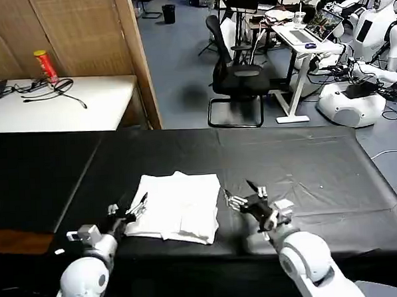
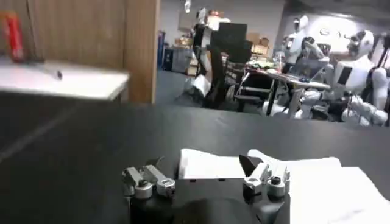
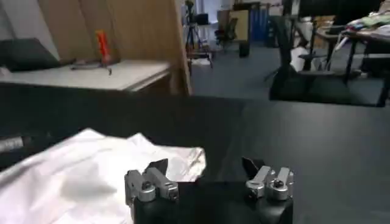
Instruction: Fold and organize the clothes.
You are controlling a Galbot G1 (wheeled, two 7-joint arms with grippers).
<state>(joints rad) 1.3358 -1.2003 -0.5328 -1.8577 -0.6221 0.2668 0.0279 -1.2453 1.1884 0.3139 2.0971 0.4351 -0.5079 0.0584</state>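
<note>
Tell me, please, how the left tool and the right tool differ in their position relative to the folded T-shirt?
The left tool sits at the left edge of the T-shirt, one fingertip over the cloth; the right tool hovers just off its right edge, over the bare black table. Both are open and empty.

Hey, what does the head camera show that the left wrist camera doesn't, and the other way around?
Only the head view: the right gripper beside the folded white T-shirt, the whole black table and a laptop on a desk behind.

Only the left wrist view: a close look at the left gripper with its fingers spread open at the shirt's edge.

Both: the T-shirt, the left gripper, the black table, the red can on the white table and the office chair.
</note>
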